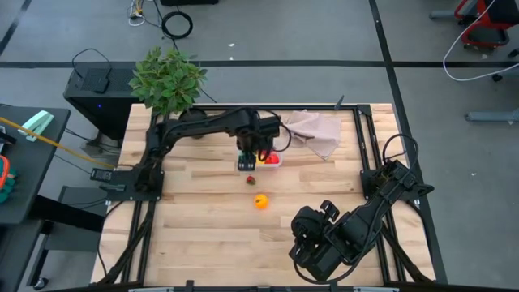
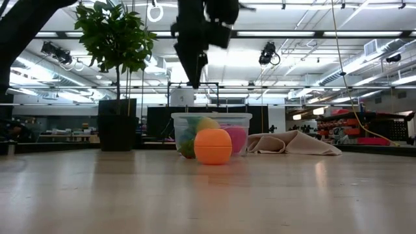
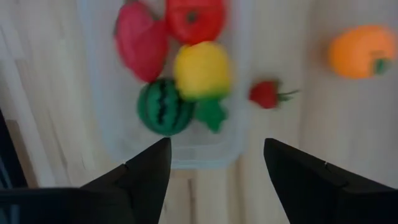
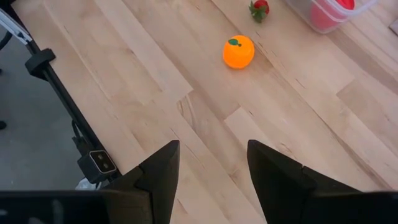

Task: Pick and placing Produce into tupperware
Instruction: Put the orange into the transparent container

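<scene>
While the left gripper [image 3: 214, 163] hovers, jaws spread and empty, over the clear plastic tupperware box [image 3: 171, 152], the small red toy strawberry [image 3: 266, 94] lies just beside it. The round orange toy fruit [image 1: 260, 201] sits farther out; the right gripper [image 4: 211, 168] waits well apart, jaws spread.

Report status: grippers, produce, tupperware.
Left gripper open, empty, above tupperware. Right gripper open, empty, parked near table edge. Four pieces boxed; strawberry and orange on table. Nothing blocking them.

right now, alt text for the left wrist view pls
Looking down past the open left gripper into the clear tupperware, which holds a watermelon, a pineapple and two red pieces. A strawberry and an orange lie on the table beside it.
</scene>
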Controlling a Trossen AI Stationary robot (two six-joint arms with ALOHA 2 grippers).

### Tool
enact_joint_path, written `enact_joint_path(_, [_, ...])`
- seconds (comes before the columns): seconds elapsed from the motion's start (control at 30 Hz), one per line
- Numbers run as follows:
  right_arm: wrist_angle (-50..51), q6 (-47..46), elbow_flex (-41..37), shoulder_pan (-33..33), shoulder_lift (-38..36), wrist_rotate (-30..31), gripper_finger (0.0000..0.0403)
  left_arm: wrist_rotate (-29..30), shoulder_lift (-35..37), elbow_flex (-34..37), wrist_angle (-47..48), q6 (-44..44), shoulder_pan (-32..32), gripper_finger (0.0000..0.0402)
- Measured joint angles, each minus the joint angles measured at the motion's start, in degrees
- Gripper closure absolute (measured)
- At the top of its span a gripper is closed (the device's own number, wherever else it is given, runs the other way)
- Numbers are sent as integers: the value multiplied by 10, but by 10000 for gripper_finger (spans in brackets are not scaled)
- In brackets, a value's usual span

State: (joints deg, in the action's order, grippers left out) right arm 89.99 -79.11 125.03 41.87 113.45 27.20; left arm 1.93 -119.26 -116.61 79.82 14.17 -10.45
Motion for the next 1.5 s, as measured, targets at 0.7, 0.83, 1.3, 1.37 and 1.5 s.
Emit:
enact_joint_path(0.7, [0, -9, 0, 37, 0, 0, 208, -62, 39, -2, -77, -79, 201, 171])
enact_joint_path(0.83, [0, -9, 0, 40, 0, 0, 208, -57, 39, -2, -75, -111, 203, 178])
enact_joint_path(1.3, [0, -6, 0, 40, 0, 0, 208, -13, 18, 38, -150, -127, 195, 176])
enact_joint_path(1.37, [0, -7, 0, 40, 0, 0, 208, -13, 12, 69, -166, -142, 188, 169])
enact_joint_path(1.5, [-1, -17, 0, 40, 0, 0, 208, -4, 10, 137, -192, -168, 171, 156])
